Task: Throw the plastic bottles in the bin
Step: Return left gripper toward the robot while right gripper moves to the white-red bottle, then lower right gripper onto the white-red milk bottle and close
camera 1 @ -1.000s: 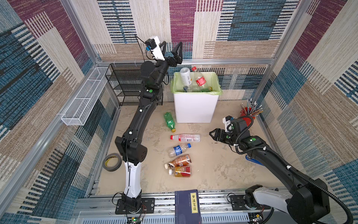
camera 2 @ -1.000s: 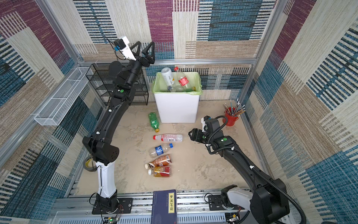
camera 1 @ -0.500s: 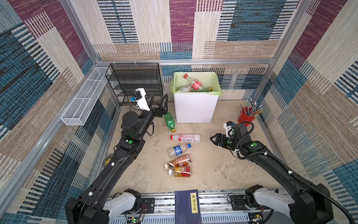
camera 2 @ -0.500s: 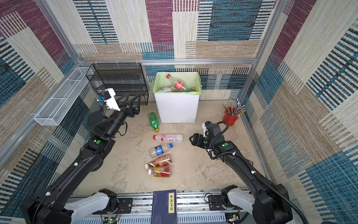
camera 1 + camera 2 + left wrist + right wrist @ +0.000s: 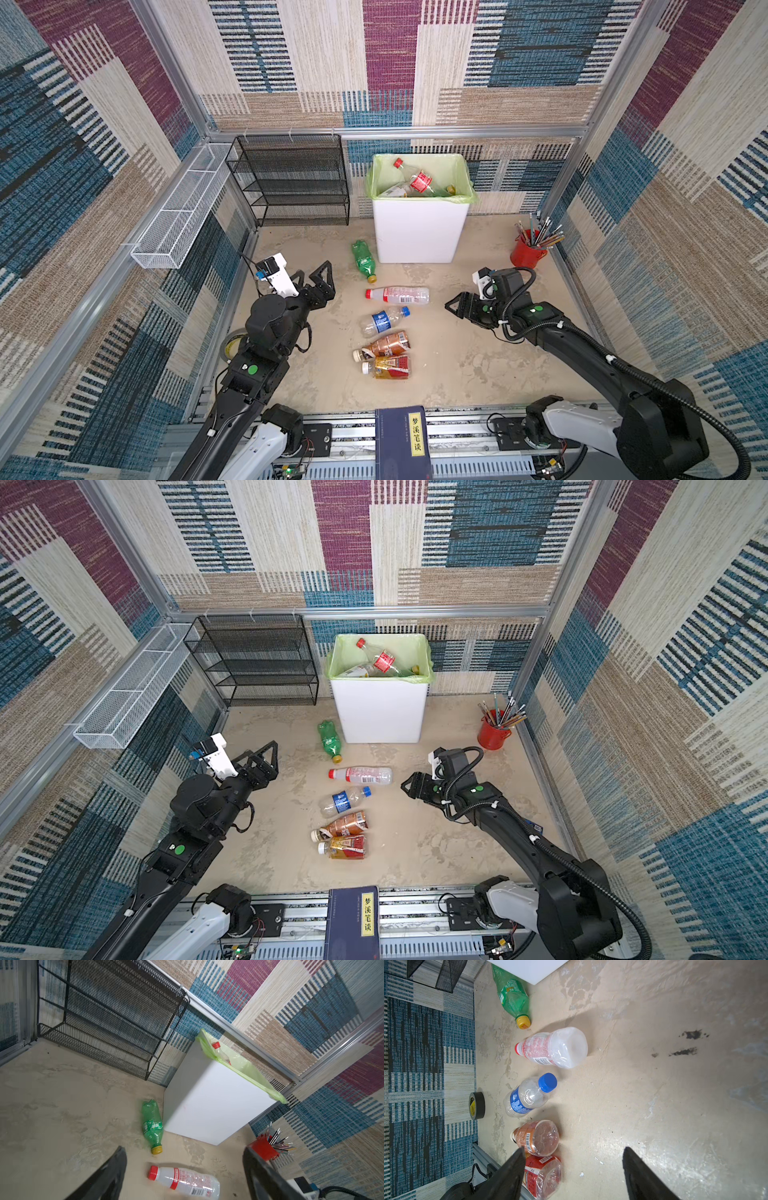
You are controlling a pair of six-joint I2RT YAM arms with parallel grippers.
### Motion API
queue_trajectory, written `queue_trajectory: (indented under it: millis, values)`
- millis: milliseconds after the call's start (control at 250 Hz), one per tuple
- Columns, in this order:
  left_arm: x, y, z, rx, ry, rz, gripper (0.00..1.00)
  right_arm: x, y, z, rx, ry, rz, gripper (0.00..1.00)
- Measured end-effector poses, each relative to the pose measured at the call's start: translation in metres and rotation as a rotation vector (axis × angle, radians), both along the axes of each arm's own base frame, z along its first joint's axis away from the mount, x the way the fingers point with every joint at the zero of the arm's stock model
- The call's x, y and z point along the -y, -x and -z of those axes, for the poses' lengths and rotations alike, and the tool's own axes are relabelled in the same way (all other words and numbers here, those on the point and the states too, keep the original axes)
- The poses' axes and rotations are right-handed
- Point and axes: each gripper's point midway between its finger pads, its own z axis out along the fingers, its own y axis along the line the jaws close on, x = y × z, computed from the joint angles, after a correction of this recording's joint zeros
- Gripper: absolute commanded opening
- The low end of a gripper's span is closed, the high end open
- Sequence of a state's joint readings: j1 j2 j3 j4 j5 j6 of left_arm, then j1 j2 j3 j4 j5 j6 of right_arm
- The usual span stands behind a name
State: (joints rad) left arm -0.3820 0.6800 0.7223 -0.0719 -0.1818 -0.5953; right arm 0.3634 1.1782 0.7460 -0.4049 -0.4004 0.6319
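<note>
Floor (image 5: 457,365): 5 btls (image 5: 397,294); bin (image 5: 419,232); cup (image 5: 524,254)

The dark blue book (image 5: 399,446) bears a yellow strip (image 5: 417,434) printed 梦溪笔谈, seen in both top views. Beyond the book, the print on the labels of the plastic bottles (image 5: 399,295) is too small to read.

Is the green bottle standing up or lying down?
Lying down. The green bottle rests on its side, flat on the floor beside the bin.

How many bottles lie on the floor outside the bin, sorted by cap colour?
yellow-capped bottle: 1
red-capped bottle: 1
blue-capped bottle: 1
white-capped bottles: 2
Total: 5
</note>
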Motion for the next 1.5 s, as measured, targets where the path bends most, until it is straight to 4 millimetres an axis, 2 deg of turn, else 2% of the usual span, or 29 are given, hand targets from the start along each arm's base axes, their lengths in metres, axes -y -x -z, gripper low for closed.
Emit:
queue_trajectory:
  millis: [188,348,532,668,804,876,980,1248,1504]
  values:
    - [0.000,-0.001,0.025,-0.076,0.037,-0.012,0.86,-0.021,0.009,0.008,-0.032,0.003,-0.054,0.75]
    - [0.001,-0.004,0.048,-0.144,0.069,-0.023,0.86,-0.042,0.014,0.007,-0.036,0.020,-0.111,0.75]
    - [0.006,-0.011,0.064,-0.203,0.091,-0.027,0.85,-0.044,-0.002,0.004,-0.017,0.059,-0.085,0.75]
    - [0.005,-0.010,0.062,-0.202,0.113,-0.029,0.85,-0.049,-0.017,-0.002,0.022,0.122,-0.111,0.74]
    - [0.001,0.000,0.056,-0.172,0.131,-0.029,0.86,-0.056,-0.041,-0.021,0.139,0.221,-0.182,0.72]
    - [-0.003,0.007,0.060,-0.174,0.133,-0.039,0.85,-0.064,-0.052,-0.032,0.209,0.266,-0.242,0.72]
    - [-0.011,0.015,0.067,-0.185,0.149,-0.065,0.85,-0.075,-0.064,-0.036,0.272,0.336,-0.330,0.72]
    - [-0.025,0.036,0.081,-0.222,0.199,-0.117,0.84,-0.110,-0.091,-0.026,0.335,0.483,-0.519,0.78]
    - [-0.033,0.045,0.087,-0.242,0.206,-0.149,0.84,-0.135,-0.096,0.013,0.296,0.598,-0.653,0.82]
